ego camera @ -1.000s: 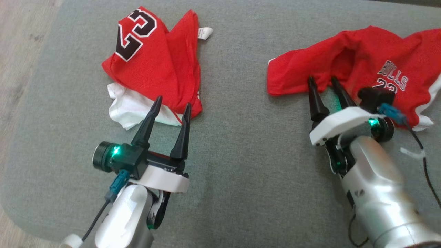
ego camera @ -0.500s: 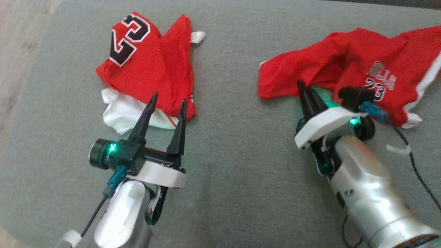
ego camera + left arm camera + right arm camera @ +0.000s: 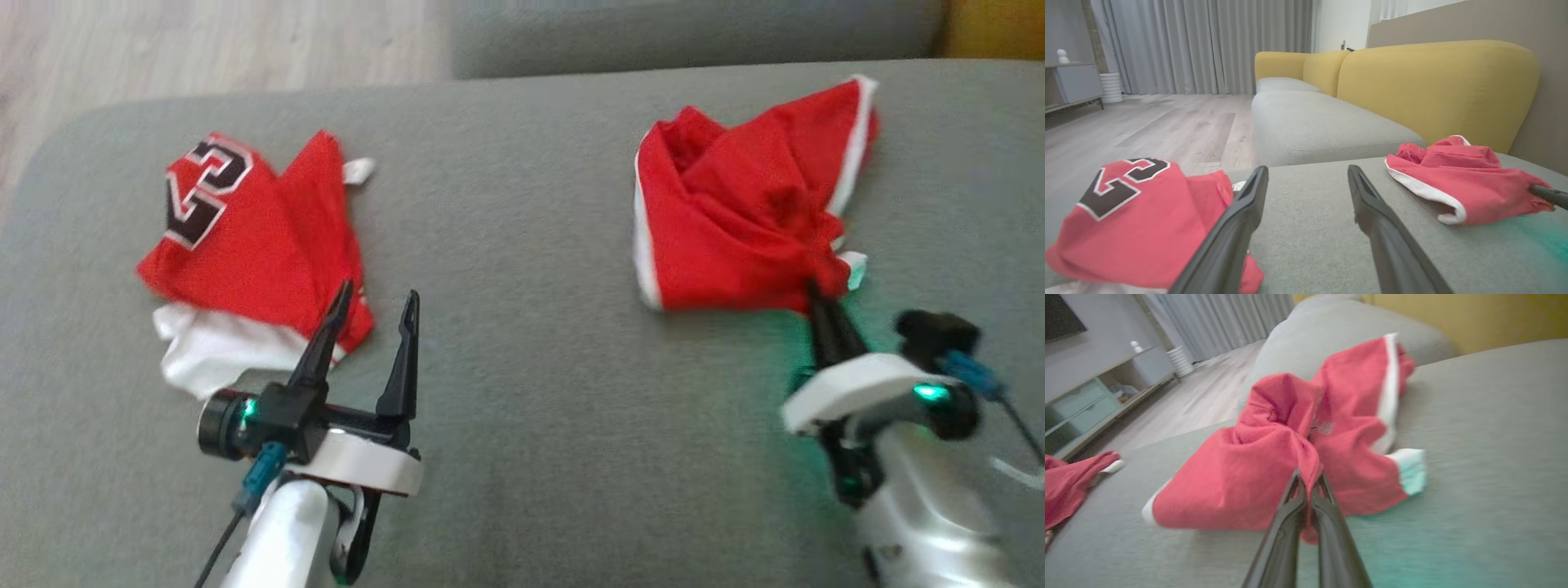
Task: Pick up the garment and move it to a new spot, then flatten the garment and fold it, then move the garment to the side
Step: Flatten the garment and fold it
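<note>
Since the right gripper (image 3: pixel 814 291) pinches a fold of the red garment (image 3: pixel 735 220) between shut jaws, a drag across the couch seems in hand; next, let it go. The left gripper (image 3: pixel 380 291) gapes empty.

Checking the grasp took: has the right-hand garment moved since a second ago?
Yes. Pinched by the right gripper, the garment has bunched rightward, away from the numbered jersey.

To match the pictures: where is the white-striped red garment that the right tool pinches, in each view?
Head view: upper right, red garment, corner in the shut right tool.
Left wrist view: right of middle.
Right wrist view: centre.
Shared landmark: numbered jersey, left of the garment in every view.
</note>
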Robot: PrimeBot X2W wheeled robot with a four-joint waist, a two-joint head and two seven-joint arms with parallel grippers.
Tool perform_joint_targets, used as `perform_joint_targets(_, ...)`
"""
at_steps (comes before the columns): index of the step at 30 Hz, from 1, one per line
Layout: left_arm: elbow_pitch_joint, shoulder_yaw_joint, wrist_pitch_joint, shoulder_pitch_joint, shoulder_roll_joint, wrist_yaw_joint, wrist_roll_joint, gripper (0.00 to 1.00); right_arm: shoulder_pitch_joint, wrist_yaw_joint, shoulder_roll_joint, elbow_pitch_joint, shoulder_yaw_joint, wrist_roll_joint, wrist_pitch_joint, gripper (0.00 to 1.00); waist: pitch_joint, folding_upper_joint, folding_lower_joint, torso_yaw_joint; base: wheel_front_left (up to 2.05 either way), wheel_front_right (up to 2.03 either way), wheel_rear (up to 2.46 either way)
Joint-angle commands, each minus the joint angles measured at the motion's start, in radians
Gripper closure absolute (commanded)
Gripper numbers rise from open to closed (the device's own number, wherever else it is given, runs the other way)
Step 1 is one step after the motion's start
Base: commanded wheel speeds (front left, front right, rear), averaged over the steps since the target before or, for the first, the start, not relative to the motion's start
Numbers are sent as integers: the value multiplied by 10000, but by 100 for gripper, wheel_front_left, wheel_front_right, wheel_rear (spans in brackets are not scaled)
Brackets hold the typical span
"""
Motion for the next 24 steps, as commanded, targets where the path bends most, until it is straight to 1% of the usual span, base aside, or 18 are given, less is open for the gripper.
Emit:
perform_joint_targets(1, -290, 342, -62, -123, 61, -63, 105, 0, -55, -6, -220, -392, -263, -381, 69, 100, -451, 0, 1, -524, 0, 0, 0)
perform_joint_targets(2, -287, 336, -62, -99, 43, -74, 108, 0, -2, -6, -361, -437, -595, -669, 223, 100, -487, 0, 1, -592, 0, 0, 0)
perform_joint_targets(3, -287, 336, -62, -99, 43, -74, 108, 0, -2, -6, -361, -437, -595, -669, 223, 100, -487, 0, 1, -592, 0, 0, 0)
perform_joint_targets(5, -278, 312, -63, -84, 7, -92, 123, 0, 55, -6, -628, -544, -1349, -1308, 552, 100, -520, 0, 1, -680, 0, 0, 0)
perform_joint_targets(8, -274, 287, -63, -116, -41, -109, 131, 0, 31, -6, -953, -861, -2484, -2574, 1002, 100, -479, 0, 1, -736, 0, 0, 0)
perform_joint_targets(11, -285, 243, -63, -196, -79, -132, 154, 0, -54, -6, -965, -1396, -3373, -3792, 1362, 100, -353, 0, 1, -702, 0, 0, 0)
perform_joint_targets(12, -283, 228, -63, -219, -89, -145, 161, 0, -70, -6, -933, -1592, -3610, -4183, 1445, 98, -314, 0, 1, -678, 0, 0, 0)
perform_joint_targets(13, -281, 219, -63, -242, -97, -161, 165, 0, -76, -6, -900, -1817, -3889, -4631, 1482, 3, -266, 0, 1, -650, 0, 0, 0)
perform_joint_targets(14, -275, 222, -63, -263, -103, -177, 166, 0, -78, -6, -825, -2051, -4168, -5094, 1501, 0, -225, 0, 1, -623, 0, 0, 0)
perform_joint_targets(16, -248, 237, -63, -313, -113, -203, 173, 0, -58, -6, -480, -2513, -4565, -5851, 1486, 0, -157, 0, 1, -566, 0, 0, 0)
perform_joint_targets(20, -211, 288, -63, -370, -131, -225, 186, 0, 102, -6, 253, -3505, -4930, -6732, 865, 0, -100, 0, 1, -477, 0, 0, 0)
perform_joint_targets(22, -196, 326, -63, -365, -138, -231, 187, 0, 240, -6, 448, -3957, -4983, -6692, 456, 0, -121, 0, 1, -461, 0, 0, 0)
perform_joint_targets(23, -185, 338, -63, -352, -142, -238, 191, 0, 379, -6, 490, -4141, -4810, -6570, 292, 0, -148, 0, 1, -448, 0, 0, 0)
perform_joint_targets(24, -173, 350, -63, -333, -145, -242, 194, 0, 556, -6, 503, -4209, -4404, -6108, 169, 0, -173, 0, 1, -436, 0, 0, 0)
